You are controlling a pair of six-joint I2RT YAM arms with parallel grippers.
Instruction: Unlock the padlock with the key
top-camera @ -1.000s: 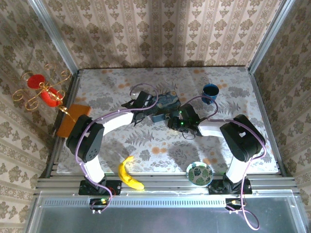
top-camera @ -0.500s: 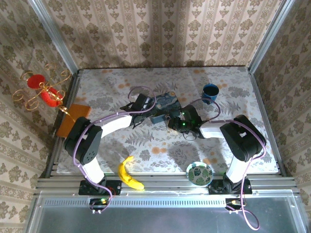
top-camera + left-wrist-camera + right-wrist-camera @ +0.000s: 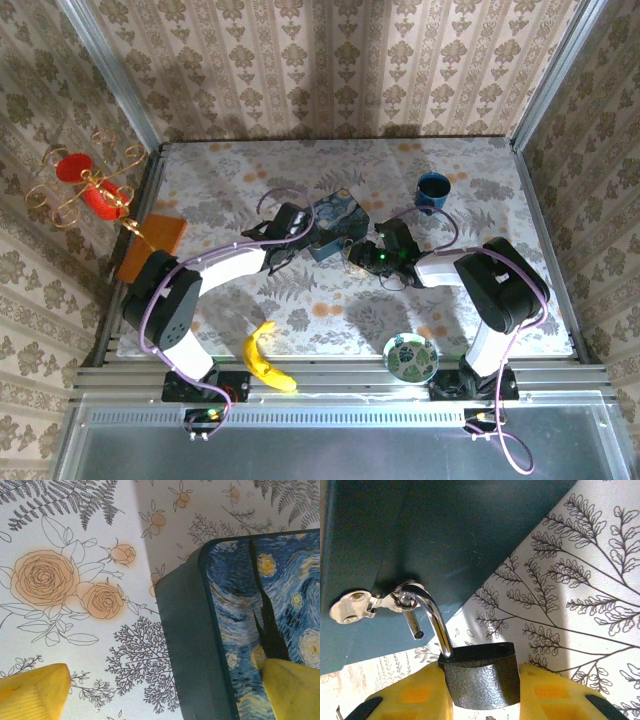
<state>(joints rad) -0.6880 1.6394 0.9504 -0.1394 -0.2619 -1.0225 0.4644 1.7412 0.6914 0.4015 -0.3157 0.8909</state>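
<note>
Clenching the small dark metal padlock, the right gripper should be easing its open silvery shackle gently off the blue painted tin's silver hasp just above.

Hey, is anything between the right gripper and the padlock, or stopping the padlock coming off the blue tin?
Nothing stands between them: the right gripper clamps the padlock by its body. The shackle has its free end out, but it hooks through the hasp ring on the blue tin, which holds it there.
</note>
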